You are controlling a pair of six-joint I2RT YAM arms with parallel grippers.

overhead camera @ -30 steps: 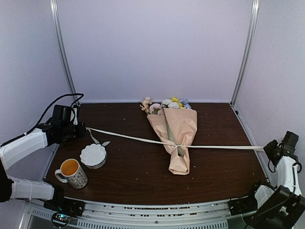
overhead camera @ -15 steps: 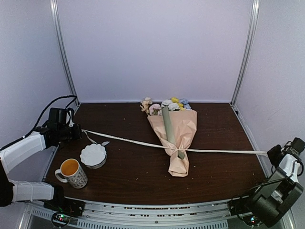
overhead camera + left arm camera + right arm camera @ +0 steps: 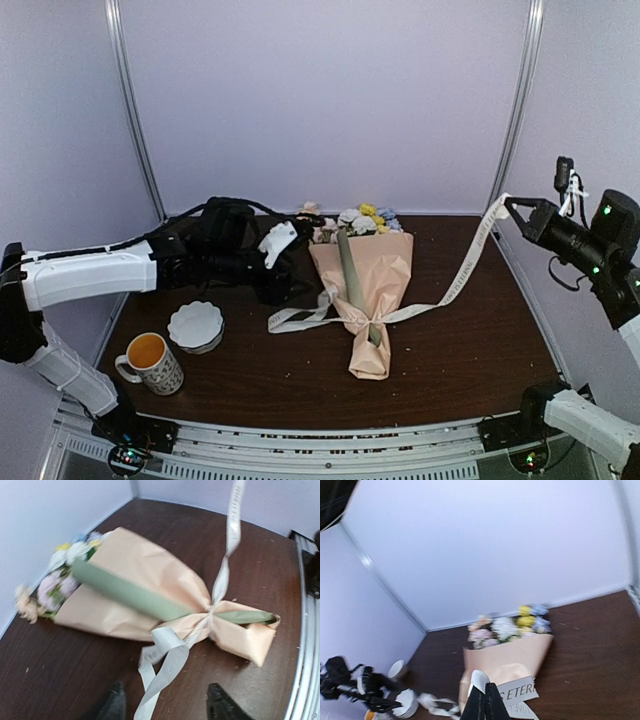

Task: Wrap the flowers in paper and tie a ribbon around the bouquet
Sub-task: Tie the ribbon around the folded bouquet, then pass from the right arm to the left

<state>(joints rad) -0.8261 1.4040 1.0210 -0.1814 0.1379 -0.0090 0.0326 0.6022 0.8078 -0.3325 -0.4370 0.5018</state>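
The bouquet (image 3: pixel 365 300) lies in the middle of the table, the flowers (image 3: pixel 362 216) bunched at its far end in peach paper (image 3: pixel 380 265) with a green strip (image 3: pixel 125 592). The ribbon (image 3: pixel 465 270) is cinched round its lower part. One end runs up in a slack curve to my right gripper (image 3: pixel 508 203), raised at the right and shut on the lettered ribbon (image 3: pixel 517 694). The other end lies slack in loops (image 3: pixel 298 319) on the table. My left gripper (image 3: pixel 290 285) hovers just left of the bouquet, open (image 3: pixel 167 702), with the loose ribbon (image 3: pixel 160 680) on the table below it.
A white scalloped bowl (image 3: pixel 195 325) and a patterned mug (image 3: pixel 152 362) with an orange inside stand at the front left. The left arm (image 3: pixel 90 275) stretches across the table's left side. Walls and metal posts enclose the back and sides.
My left gripper has opened, let go of its ribbon end and swung right to the bouquet; that end now lies slack. My right gripper has risen high, lifting its end.
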